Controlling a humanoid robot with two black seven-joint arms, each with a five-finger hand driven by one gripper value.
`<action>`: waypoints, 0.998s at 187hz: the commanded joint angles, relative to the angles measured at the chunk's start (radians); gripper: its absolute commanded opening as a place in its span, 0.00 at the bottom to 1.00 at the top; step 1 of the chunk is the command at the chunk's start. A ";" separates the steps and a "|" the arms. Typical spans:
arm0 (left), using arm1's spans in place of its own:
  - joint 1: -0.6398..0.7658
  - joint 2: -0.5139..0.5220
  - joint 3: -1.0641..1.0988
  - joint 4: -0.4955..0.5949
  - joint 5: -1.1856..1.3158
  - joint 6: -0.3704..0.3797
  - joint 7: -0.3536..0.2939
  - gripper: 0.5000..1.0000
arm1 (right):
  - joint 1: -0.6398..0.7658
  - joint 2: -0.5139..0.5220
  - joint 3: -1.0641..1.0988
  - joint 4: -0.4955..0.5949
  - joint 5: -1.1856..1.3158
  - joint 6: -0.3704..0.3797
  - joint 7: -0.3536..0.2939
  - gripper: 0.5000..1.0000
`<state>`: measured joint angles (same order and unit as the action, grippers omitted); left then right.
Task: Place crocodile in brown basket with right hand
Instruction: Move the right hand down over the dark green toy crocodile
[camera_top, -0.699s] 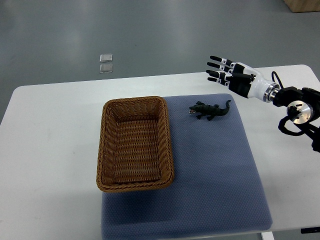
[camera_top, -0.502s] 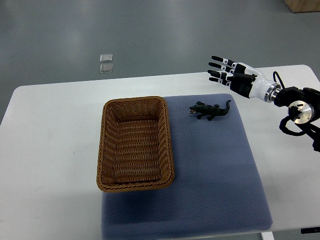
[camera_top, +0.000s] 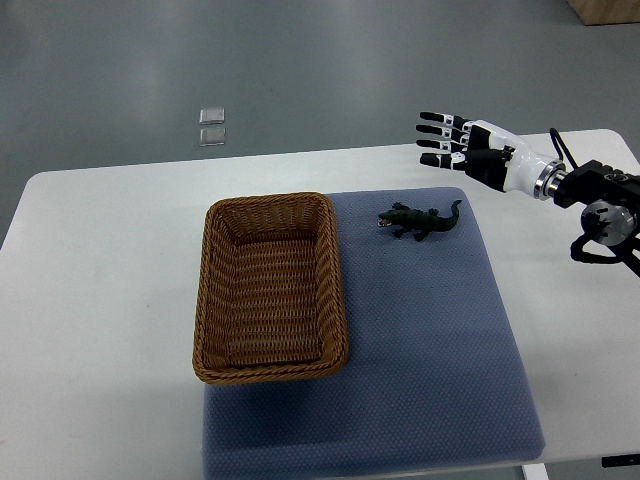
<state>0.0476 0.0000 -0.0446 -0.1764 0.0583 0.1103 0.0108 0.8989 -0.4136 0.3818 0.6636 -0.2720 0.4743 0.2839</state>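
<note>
A: Where is the toy crocodile?

B: We find it lying on the blue mat, close to the mat's far edge. It is near the brown wicker basket but not touching it. Its head points to 9 o'clock, toward the basket, and its tail trails off to about 2 o'clock.

A: And the right hand?

B: We see it over the far edge of the white tabletop. Its fingers are straight and spread, pointing to 9 o'clock, and it holds nothing. The crocodile lies at roughly 7 o'clock from it, near but apart. No left hand shows.

A: What does the next move turn on?

B: We judge the hand must drop toward 7 o'clock and close across the crocodile's 9-to-3 line.
</note>
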 joint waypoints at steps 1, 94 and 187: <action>0.000 0.000 -0.001 0.000 0.000 0.000 0.000 1.00 | 0.014 0.001 0.000 0.001 -0.075 -0.002 0.035 0.86; 0.000 0.000 0.000 0.000 0.000 0.000 -0.002 1.00 | 0.109 -0.001 -0.011 0.002 -0.601 -0.006 0.100 0.86; 0.000 0.000 0.000 0.000 0.000 0.000 -0.002 1.00 | 0.238 0.016 -0.135 0.013 -1.092 -0.036 0.107 0.86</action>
<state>0.0475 0.0000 -0.0445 -0.1764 0.0583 0.1104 0.0105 1.1074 -0.4057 0.3119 0.6765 -1.3069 0.4648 0.3912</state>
